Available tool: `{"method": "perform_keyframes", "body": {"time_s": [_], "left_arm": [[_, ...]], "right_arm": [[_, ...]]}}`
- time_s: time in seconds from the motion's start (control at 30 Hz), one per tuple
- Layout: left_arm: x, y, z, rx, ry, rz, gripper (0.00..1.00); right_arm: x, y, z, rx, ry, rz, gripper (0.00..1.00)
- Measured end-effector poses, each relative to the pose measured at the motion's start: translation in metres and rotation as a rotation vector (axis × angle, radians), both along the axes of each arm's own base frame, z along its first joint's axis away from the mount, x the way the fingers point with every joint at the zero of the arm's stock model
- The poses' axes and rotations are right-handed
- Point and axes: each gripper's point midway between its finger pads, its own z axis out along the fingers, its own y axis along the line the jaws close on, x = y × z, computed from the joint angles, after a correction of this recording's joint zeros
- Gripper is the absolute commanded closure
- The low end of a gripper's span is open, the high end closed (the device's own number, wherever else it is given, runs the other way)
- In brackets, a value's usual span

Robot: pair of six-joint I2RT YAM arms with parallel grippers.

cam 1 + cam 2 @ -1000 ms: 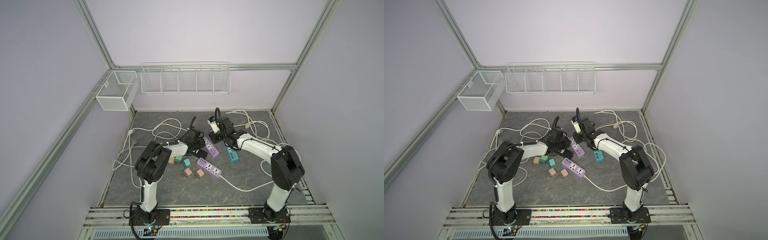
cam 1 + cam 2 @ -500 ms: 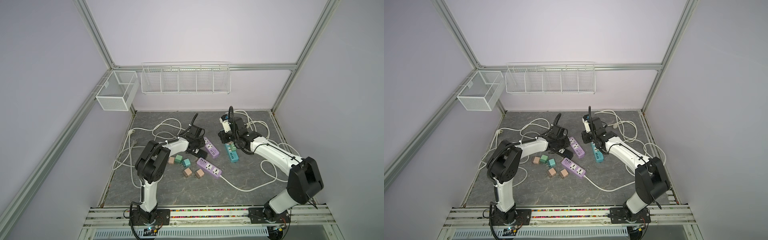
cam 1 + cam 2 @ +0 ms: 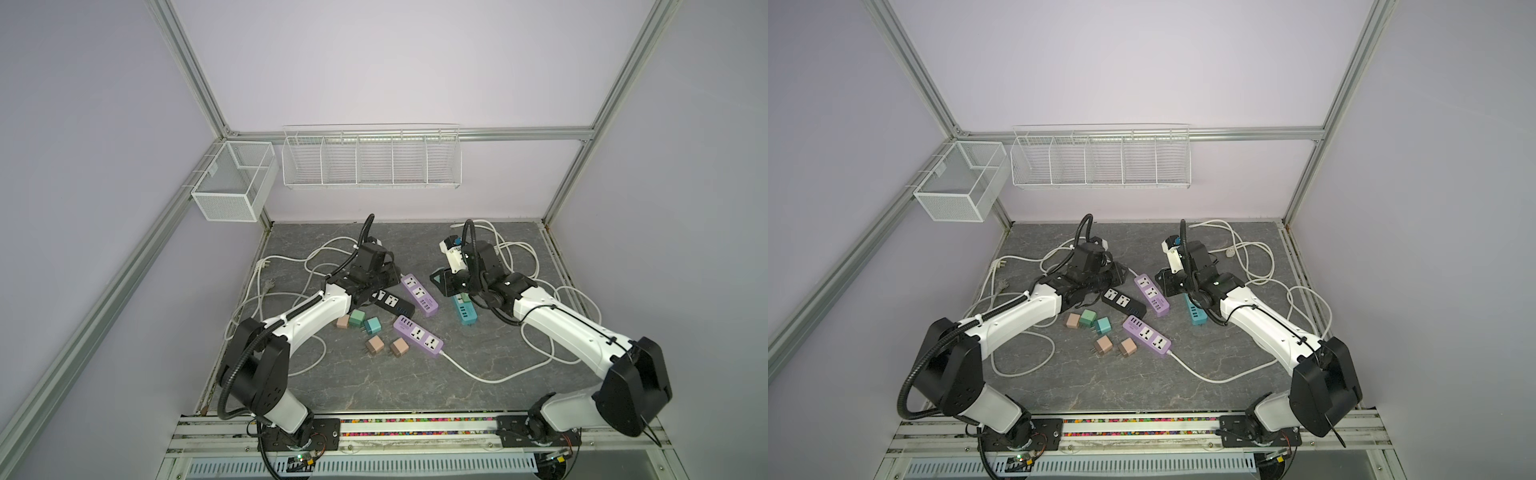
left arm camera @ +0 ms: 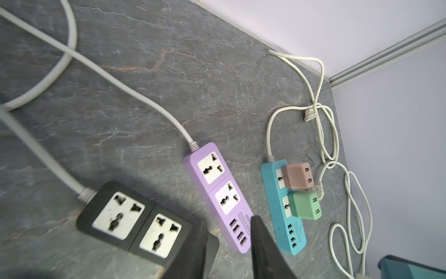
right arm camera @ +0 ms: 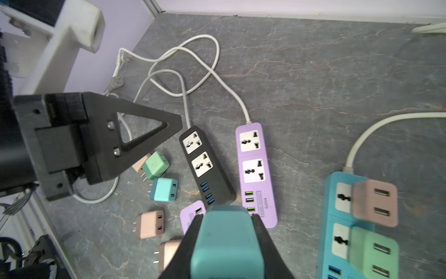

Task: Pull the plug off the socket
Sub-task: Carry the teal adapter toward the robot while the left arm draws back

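**Teal rounded plastic plug** [image 5: 226,241]: pinched in the right pincer [image 5: 228,215], apart from the teal plastic power strip [image 3: 466,311] at centre right in both top views. Long axis runs along the fingers; prongs hidden.
**Strip:** carries a pink-brown plug [image 5: 374,203] and a green plug [image 5: 372,253], both seated.
**Left pincer** [image 4: 229,223]: spread, empty, over the black power strip [image 4: 135,217].
**Loose cube plugs** [image 3: 370,326]: on the grey stone-look counter [image 3: 374,382].
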Motion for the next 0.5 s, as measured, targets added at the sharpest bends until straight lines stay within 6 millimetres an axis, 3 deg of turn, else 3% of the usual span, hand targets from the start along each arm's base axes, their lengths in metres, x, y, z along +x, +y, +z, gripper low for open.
{"method": "perform_keyframes", "body": {"time_s": [0.2,0.5], "left_arm": [[-0.028,0.047,-0.008,0.050,-0.001,0.075,0.68],[-0.057,0.106,-0.005,0.118,-0.044,0.200,0.65]], "right_arm": [[-0.017,0.041,-0.009,0.037,0.020,0.069,0.85],[-0.021,0.102,-0.065,0.042,0.130,0.111,0.84]]}}
